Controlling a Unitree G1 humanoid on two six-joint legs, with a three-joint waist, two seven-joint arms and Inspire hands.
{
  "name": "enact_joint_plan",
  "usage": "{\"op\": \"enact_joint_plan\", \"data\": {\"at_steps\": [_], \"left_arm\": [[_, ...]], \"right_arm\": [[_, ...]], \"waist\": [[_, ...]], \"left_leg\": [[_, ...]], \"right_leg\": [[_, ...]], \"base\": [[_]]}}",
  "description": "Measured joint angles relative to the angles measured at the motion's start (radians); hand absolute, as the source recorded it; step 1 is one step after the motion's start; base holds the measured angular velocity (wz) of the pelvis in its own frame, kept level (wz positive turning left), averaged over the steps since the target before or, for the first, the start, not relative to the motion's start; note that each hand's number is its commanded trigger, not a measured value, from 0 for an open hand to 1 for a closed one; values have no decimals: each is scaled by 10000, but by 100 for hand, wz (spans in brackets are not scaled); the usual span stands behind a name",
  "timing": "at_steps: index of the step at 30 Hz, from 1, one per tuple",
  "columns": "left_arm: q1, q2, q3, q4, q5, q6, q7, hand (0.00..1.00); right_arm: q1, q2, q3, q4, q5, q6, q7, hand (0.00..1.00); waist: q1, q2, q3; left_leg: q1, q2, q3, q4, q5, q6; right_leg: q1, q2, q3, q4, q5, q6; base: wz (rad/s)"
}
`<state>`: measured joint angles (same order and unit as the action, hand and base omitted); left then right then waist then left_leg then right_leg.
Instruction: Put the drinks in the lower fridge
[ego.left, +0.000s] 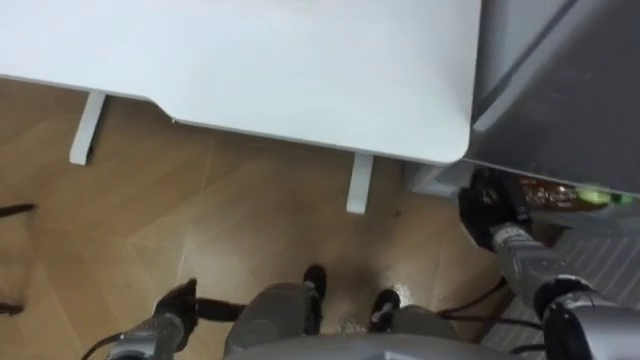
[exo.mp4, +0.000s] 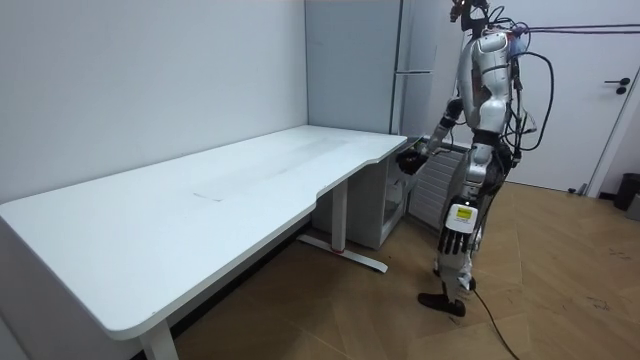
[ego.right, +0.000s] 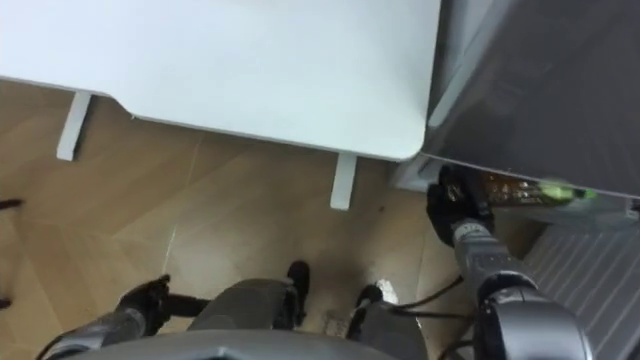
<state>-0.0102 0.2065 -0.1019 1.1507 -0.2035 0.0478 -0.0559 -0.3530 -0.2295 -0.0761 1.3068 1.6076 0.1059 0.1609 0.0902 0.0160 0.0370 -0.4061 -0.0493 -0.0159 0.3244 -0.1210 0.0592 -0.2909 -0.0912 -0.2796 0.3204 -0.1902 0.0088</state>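
Left hand hangs low, below the one table; can't tell its finger state. Right hand sits just past the table's right corner, fingers wrapped round one bottle. The bottle lies roughly level beside the one grey fridge, right of the table.

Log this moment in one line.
stands: table end, by fridge | right hand: holds bottle at fridge | left hand: low at side

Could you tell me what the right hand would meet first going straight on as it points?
The right hand, holding a bottle, would probably meet the floor beside the grey fridge; depth is unclear.
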Motion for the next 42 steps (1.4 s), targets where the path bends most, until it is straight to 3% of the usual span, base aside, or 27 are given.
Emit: {"op": "enact_joint_plan", "data": {"at_steps": [5, 11, 15, 16, 17, 18, 24, 29, 42], "left_arm": [[-500, 19, -412, 372, 17, -25, 33, 0], [-928, 44, -585, 409, -10, -65, 62, 0], [-1051, 48, -589, 391, -4, -92, 92, 0], [-1093, 51, -590, 391, 5, -101, 95, 0], [-1112, 52, -589, 390, 4, -105, 95, 0], [-1112, 52, -589, 391, 3, -105, 95, 0], [-1096, 231, -610, 397, 3, -106, 274, 0], [-1086, 489, -628, 385, -13, -225, 283, 0], [-1070, 491, -596, 391, -4, -268, 525, 0]], "right_arm": [[-772, -462, -273, 217, -2, 53, -104, 100], [-1229, -618, -366, 279, -8, 62, -307, 100], [-1480, -634, -360, 568, -130, 212, -404, 100], [-1527, -668, -356, 568, -218, 293, -437, 93], [-1623, -737, -356, 568, -223, 365, -522, 6], [-1678, -787, -355, 568, -224, 400, -552, 0], [-2180, -1172, -457, 557, -152, 482, -1095, 0], [-2423, -1383, -450, 531, -139, 469, -1705, 0], [-2509, -1568, -664, 532, -52, 131, -2342, 0]], "waist": [[-20, -107, 72], [39, -298, 187], [91, -346, 198], [132, -388, 205], [168, -410, 211], [181, -413, 210], [151, -512, 256], [138, -664, 244], [267, -600, 210]], "left_leg": [[-629, -117, -20, -134, 270, 52], [-1350, -167, 79, -188, 478, 80], [-1670, -176, 130, -173, 518, 102], [-1757, -180, 155, -171, 530, 103], [-1826, -185, 194, -165, 535, 106], [-1854, -185, 210, -162, 536, 108], [-1950, -266, 346, -124, 558, 145], [-2158, -312, 459, 126, 549, 166], [-2249, -322, 393, 415, 565, 192]], "right_leg": [[-833, -154, 16, 365, -1, -2], [-1789, -303, 50, 758, -1, -14], [-2164, -337, 89, 843, 4, -21], [-2301, -359, 108, 922, 2, -23], [-2406, -383, 119, 974, -7, -33], [-2445, -387, 137, 989, -7, -34], [-2707, -515, 297, 1323, -131, -6], [-2988, -651, 363, 1710, -242, -5], [-3039, -632, 437, 1976, -256, -7]], "base": [[3], [-2], [-4], [-5], [-6], [-6], [-3], [-1], [2]]}}
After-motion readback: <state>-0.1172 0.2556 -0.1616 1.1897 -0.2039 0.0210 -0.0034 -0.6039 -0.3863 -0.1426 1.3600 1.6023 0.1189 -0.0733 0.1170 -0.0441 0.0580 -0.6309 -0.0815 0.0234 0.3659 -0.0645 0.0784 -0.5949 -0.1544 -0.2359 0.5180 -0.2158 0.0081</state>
